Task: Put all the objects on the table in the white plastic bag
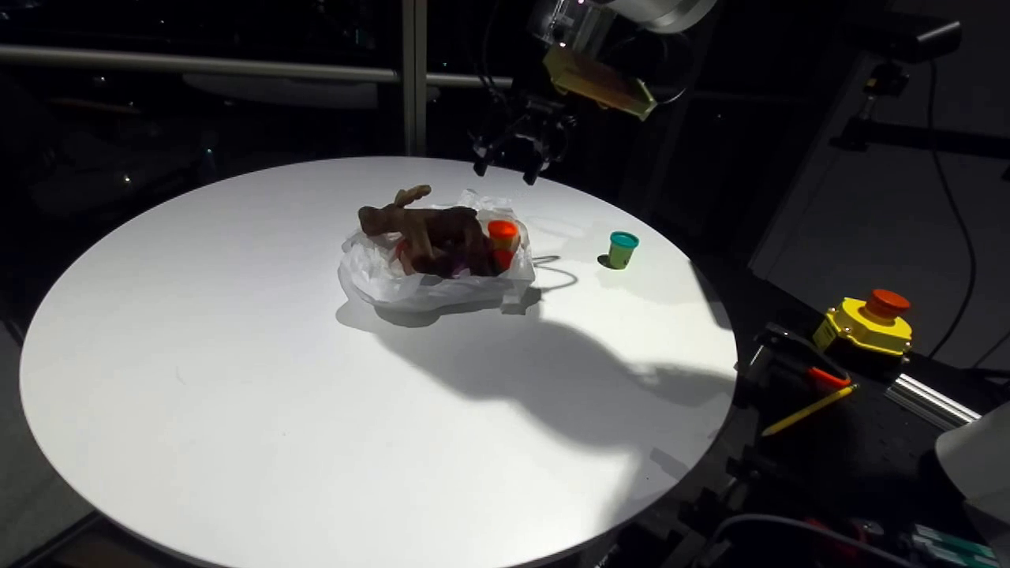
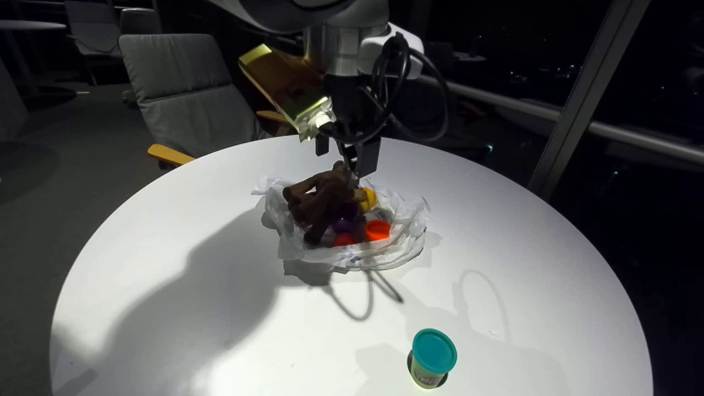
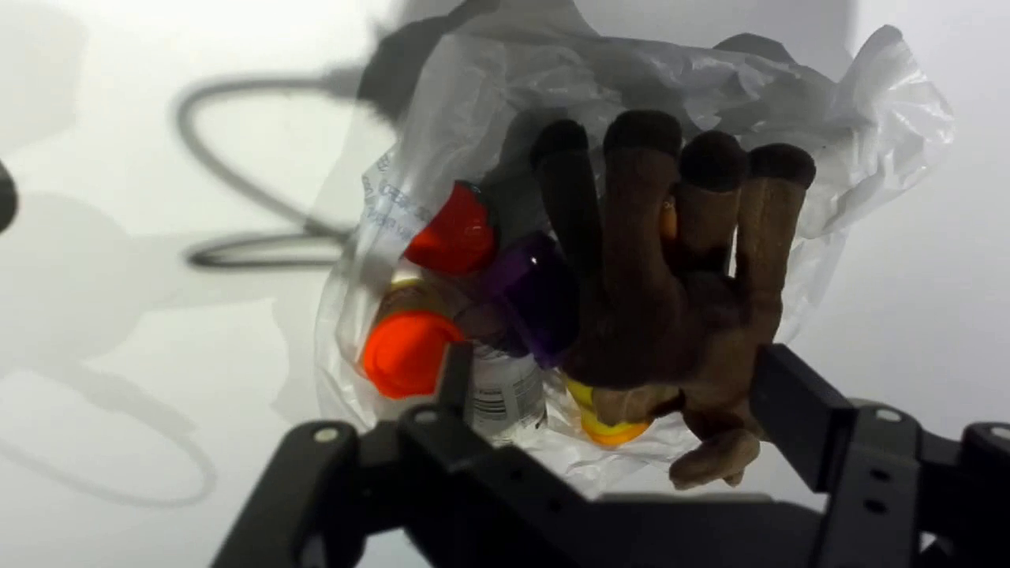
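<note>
A brown plush animal (image 3: 639, 315) lies on top of several toys in the white plastic bag (image 1: 379, 276), which is spread low on the round white table (image 1: 276, 442). Around the plush in the wrist view are a jar with an orange-red lid (image 3: 410, 355), a red piece (image 3: 458, 233), a purple piece (image 3: 536, 300), a clear labelled container (image 3: 505, 390) and a yellow piece (image 3: 615, 422). A green jar with a teal lid (image 2: 432, 360) stands upright on the table outside the bag. My gripper (image 1: 505, 172) is above the bag, open, its fingers apart and nothing gripped.
Past the table's edge in an exterior view are a yellow box with a red button (image 1: 868, 323), a yellow pencil (image 1: 809, 410) and a silver bar (image 1: 931, 402). A grey chair (image 2: 176, 88) stands behind the table. The arm's shadow falls across the tabletop.
</note>
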Robot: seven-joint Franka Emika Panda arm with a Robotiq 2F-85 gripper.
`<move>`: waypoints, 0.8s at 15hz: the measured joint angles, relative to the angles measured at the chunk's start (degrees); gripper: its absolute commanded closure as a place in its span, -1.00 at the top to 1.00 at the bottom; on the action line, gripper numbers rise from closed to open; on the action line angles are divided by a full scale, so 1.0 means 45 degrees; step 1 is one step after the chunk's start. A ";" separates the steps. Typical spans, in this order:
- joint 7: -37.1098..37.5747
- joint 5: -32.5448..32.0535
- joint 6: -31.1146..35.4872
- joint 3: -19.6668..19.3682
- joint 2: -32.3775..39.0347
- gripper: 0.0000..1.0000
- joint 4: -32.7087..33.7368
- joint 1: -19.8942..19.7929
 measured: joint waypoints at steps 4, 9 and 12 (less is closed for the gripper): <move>0.0048 0.0321 -0.0432 -0.1152 -0.1143 1.00 -0.1417 -0.0259; 0.0946 -0.0446 -0.0486 -0.3020 -0.0689 1.00 -0.2090 -0.0532; 0.1985 -0.1327 -0.0559 -0.3501 0.0073 1.00 -0.1926 -0.0461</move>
